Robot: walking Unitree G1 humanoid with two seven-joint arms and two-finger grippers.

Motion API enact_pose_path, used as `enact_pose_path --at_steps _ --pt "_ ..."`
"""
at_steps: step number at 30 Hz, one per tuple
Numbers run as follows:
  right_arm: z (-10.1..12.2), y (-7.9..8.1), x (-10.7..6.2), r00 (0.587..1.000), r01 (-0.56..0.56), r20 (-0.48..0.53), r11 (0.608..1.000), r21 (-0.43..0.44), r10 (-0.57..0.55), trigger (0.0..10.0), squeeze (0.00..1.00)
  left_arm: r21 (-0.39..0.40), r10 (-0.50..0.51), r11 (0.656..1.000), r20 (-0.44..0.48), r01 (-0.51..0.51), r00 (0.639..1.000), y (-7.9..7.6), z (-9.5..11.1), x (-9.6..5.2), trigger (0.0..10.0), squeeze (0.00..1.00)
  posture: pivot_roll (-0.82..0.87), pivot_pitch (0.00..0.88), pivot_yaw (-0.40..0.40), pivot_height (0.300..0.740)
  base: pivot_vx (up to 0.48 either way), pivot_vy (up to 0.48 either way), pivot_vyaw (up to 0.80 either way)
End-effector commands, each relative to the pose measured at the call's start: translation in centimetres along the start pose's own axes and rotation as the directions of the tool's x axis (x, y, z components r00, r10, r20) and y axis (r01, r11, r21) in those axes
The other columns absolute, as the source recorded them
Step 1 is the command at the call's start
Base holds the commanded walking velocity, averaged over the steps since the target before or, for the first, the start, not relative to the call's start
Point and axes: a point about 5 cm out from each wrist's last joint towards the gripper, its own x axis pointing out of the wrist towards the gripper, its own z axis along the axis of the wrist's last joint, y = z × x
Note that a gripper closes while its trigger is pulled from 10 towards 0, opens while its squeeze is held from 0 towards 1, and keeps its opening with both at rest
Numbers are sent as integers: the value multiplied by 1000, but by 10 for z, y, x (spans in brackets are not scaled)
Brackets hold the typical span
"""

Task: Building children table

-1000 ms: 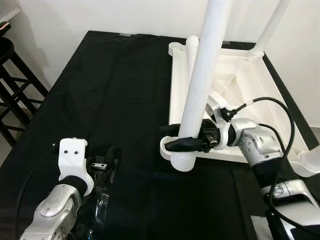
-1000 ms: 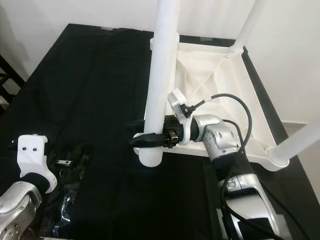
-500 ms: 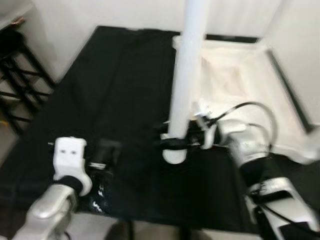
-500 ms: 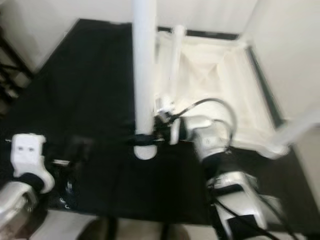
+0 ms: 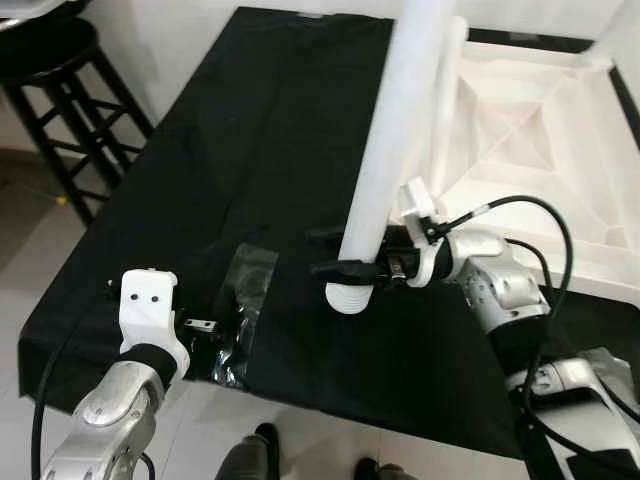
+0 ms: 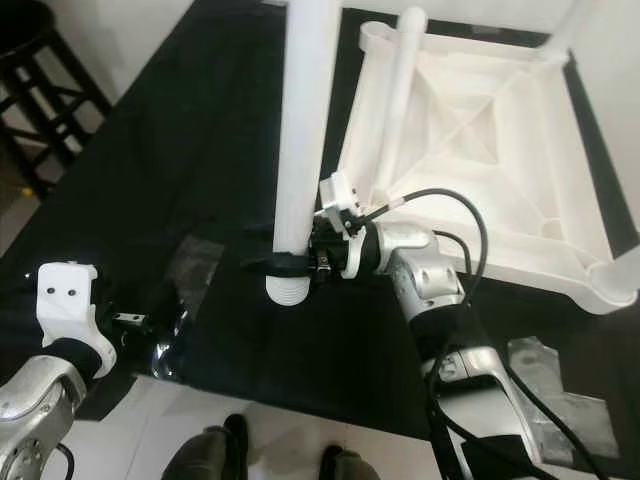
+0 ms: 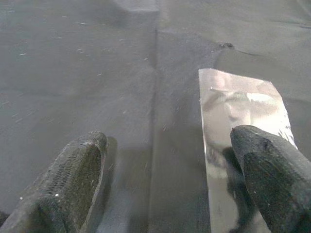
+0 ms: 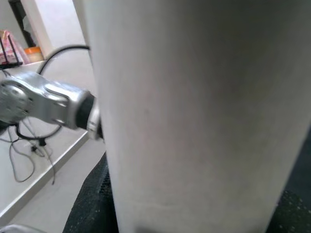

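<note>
My right gripper [image 5: 345, 268] is shut on a long white table leg [image 5: 400, 130], close above its ribbed threaded end [image 6: 285, 290]. The leg stands nearly upright, with that end over the black cloth [image 5: 250, 120], just left of the upturned white tabletop [image 6: 470, 130]. A second white leg [image 6: 400, 90] shows along the tabletop's left side. My left gripper [image 7: 165, 184] is open low over the cloth near the table's front left. A clear plastic bag [image 7: 238, 111] lies under one of its fingers [image 7: 272, 170].
A black stool [image 5: 60, 60] stands on the floor at the far left. The table's front edge [image 5: 300, 400] runs close below the grippers, with dark shoes [image 6: 215, 450] on the floor beneath. More clear bags [image 6: 550, 380] lie at the front right.
The camera has tilted down, so the floor and front edge now show. The leg's threaded end still hangs over the cloth beside the tabletop's near-left corner.
</note>
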Motion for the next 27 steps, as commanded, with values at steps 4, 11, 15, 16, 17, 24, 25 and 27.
enact_pose_path --at_steps 4,11,15,16,17,24,25,27 --pt "11 16 15 989 126 85 989 -81 -119 10000 0 -44 -6 999 61 9 998 -6 3 16 10000 0 71 113 -55 740 0 0 0" --pt "2 17 20 969 248 22 959 -133 -248 10000 0 -70 -134 986 233 154 963 -11 44 30 10000 0 56 41 -62 740 0 0 0" --pt "-4 9 18 931 354 -32 919 -173 -364 10000 0 -16 -313 941 335 338 889 -16 79 35 10000 0 42 0 -55 740 0 0 0" --pt "-6 5 17 911 391 -57 900 -195 -408 10000 0 24 -408 902 369 430 835 -20 94 35 10000 0 39 0 -53 740 0 0 0" --pt "-6 5 17 911 391 -57 900 -195 -408 10000 0 24 -408 902 369 430 835 -20 94 35 10000 0 39 0 -53 740 0 0 0" --pt "-18 12 30 880 431 -117 878 -211 -460 10000 0 255 -737 669 350 698 578 -41 124 25 10000 0 31 0 -34 740 0 0 0" --pt "-18 12 30 880 431 -117 878 -211 -460 10000 0 255 -737 669 350 698 578 -41 124 25 10000 0 31 0 -34 740 0 0 0" --pt "-20 14 34 880 438 -109 878 -195 -463 10000 0 310 -794 604 313 735 521 -47 124 22 10000 0 28 0 -28 740 0 0 0"
